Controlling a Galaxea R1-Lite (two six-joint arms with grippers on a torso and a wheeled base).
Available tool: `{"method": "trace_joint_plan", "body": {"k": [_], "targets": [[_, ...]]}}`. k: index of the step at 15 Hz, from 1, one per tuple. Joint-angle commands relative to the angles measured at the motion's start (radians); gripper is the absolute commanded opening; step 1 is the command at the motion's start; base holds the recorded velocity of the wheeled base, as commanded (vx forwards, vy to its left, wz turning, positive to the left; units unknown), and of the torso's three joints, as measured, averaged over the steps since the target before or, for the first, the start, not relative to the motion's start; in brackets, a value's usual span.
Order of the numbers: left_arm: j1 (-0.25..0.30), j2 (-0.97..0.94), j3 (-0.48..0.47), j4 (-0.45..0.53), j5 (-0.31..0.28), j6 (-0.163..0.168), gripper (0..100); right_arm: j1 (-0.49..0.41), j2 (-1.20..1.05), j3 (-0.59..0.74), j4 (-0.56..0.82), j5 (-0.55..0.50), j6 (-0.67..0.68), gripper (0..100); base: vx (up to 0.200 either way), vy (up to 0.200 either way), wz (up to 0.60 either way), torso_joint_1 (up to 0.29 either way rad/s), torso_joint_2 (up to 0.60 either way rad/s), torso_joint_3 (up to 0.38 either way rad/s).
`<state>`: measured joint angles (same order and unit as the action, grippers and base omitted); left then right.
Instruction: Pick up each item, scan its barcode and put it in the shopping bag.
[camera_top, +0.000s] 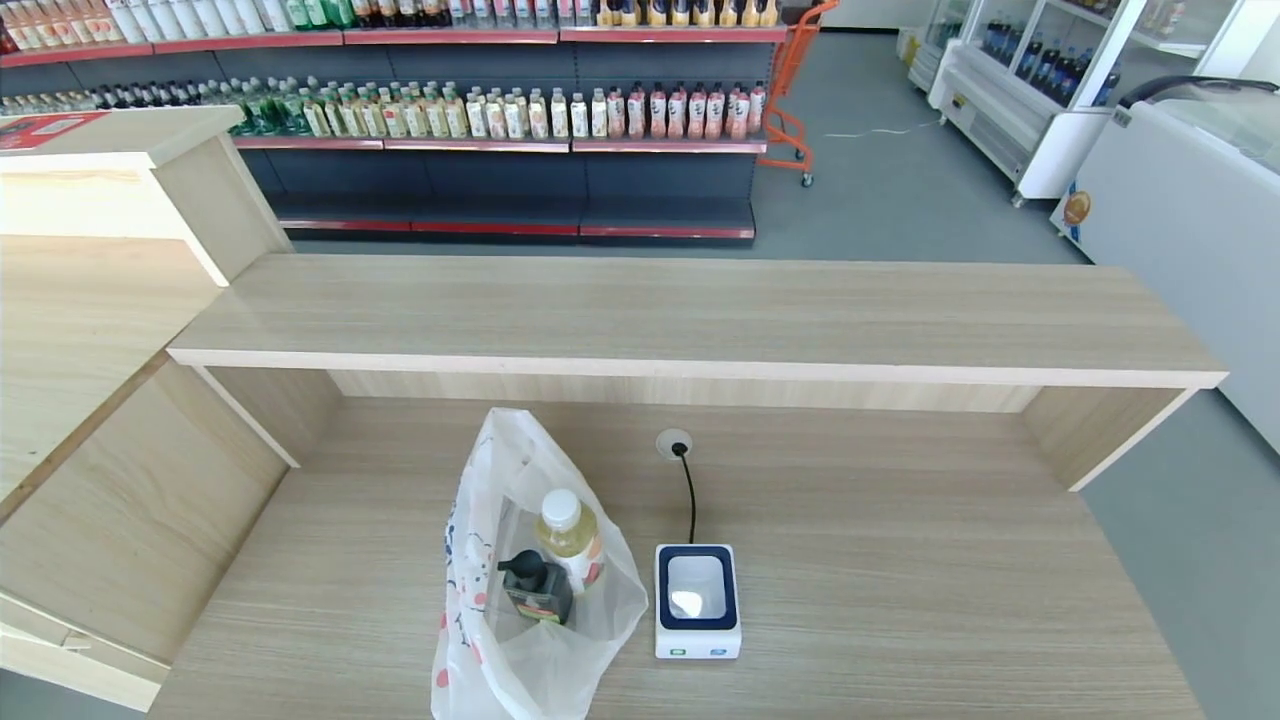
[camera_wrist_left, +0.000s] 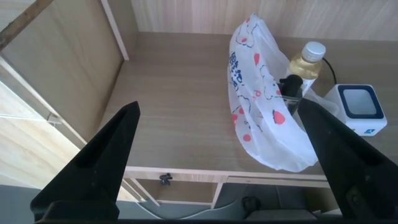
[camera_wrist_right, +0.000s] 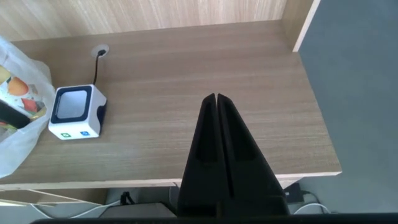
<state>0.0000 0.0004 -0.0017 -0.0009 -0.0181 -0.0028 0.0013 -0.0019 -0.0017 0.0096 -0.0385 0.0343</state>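
A white plastic shopping bag (camera_top: 530, 610) with red print stands on the desk. Inside it are a yellow drink bottle (camera_top: 570, 540) with a white cap and a dark bottle (camera_top: 537, 588) with a black top. The white barcode scanner (camera_top: 697, 600) sits just right of the bag, its cable running to a desk hole. My left gripper (camera_wrist_left: 217, 143) is open, held above the desk's near edge, left of the shopping bag (camera_wrist_left: 264, 118). My right gripper (camera_wrist_right: 216, 102) is shut with nothing in it, above the desk's right half, apart from the scanner (camera_wrist_right: 76, 112).
A raised wooden counter (camera_top: 690, 320) runs across behind the desk, with side panels at left and right. Bare desk surface (camera_top: 920, 560) lies right of the scanner. Drink shelves (camera_top: 500, 110) and freezers (camera_top: 1150, 150) stand beyond the counter.
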Motion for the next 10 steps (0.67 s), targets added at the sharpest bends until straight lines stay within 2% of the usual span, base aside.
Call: {"method": "trace_joint_plan", "body": {"k": [1, 10], "targets": [[0.0, 0.0, 0.0, -0.001, 0.0, 0.0, 100, 0.0, 0.002, 0.0, 0.0, 0.0, 0.001, 0, 0.0, 0.0, 0.0, 0.0, 0.0, 0.0], [0.0, 0.0, 0.0, -0.001, 0.0, 0.0, 100, 0.0, 0.002, 0.0, 0.0, 0.0, -0.002, 0, 0.0, 0.0, 0.0, 0.0, 0.0, 0.0]]}}
